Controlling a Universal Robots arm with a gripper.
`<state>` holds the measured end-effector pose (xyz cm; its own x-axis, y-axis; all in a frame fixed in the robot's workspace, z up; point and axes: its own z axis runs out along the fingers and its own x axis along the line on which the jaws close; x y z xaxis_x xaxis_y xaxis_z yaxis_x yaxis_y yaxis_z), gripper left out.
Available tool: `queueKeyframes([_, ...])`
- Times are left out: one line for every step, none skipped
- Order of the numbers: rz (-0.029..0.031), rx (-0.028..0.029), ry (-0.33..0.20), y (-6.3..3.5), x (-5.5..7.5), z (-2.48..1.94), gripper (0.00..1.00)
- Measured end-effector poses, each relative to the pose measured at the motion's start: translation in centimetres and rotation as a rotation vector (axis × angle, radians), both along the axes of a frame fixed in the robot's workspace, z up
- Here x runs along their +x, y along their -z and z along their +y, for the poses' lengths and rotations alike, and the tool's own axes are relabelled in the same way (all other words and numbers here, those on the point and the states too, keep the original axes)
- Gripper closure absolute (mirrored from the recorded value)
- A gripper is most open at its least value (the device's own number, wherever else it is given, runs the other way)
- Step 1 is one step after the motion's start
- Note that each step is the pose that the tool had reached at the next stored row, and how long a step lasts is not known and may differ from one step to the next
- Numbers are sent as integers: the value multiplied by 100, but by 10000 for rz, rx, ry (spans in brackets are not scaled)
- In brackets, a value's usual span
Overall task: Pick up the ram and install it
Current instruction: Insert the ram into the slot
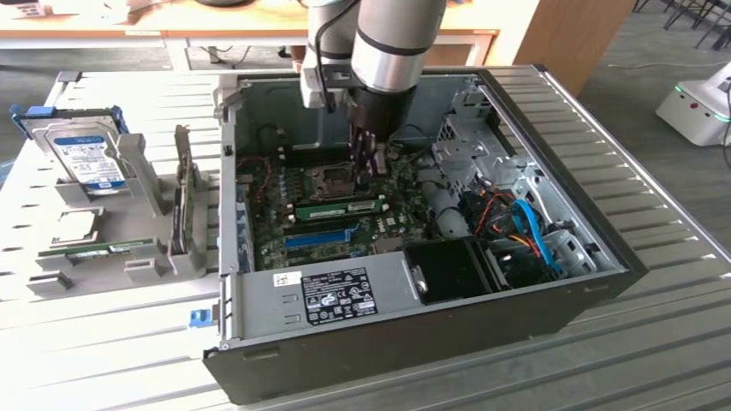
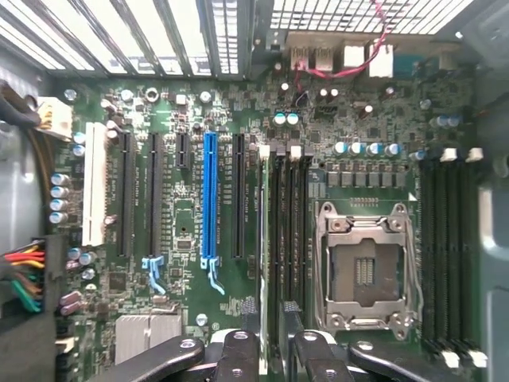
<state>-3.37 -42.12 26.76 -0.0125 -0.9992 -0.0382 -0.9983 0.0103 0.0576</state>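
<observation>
1. Long, thin green ram stick (image 1: pixel 339 208) with black chips: stands on edge in a slot near the middle of the green motherboard (image 1: pixel 270 243). Its long axis runs from the exterior view's left to its right.
2. Dark two-fingered gripper (image 1: pixel 367 175): fingers spread, grasping nothing, just above the stick's end toward the exterior view's right.

A ribbed grey counter (image 1: pixel 662 360) stands before wooden desks (image 1: pixel 115 36), with grey floor (image 1: pixel 639 60) and a white machine (image 1: pixel 697 107) on the exterior view's right.

Bright even light, glare on metal table (image 1: pixel 639 154).
</observation>
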Motion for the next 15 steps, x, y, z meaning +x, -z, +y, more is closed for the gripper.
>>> queueKeyframes([0,-1,0,-32,0,0,75])
queueKeyframes([0,-1,0,-63,0,0,75])
queueKeyframes([0,-1,0,-95,0,0,75])
queueKeyframes([0,0,0,-127,0,0,75])
queueKeyframes([0,0,0,-158,0,0,75])
queueKeyframes([0,0,0,-188,0,0,75])
queueKeyframes([0,0,0,-217,0,0,75])
queueKeyframes([0,-1,0,-247,0,0,75])
queueKeyframes([0,-1,0,-275,0,0,75])
queueKeyframes([0,-1,0,-306,0,0,75])
queueKeyframes([0,-1,0,-333,0,0,75])
queueKeyframes([0,-1,0,-361,0,0,75])
queueKeyframes([0,0,0,-386,0,0,75])
queueKeyframes([0,0,-1,-411,0,0,75])
queueKeyframes([0,-1,0,-437,0,0,75])
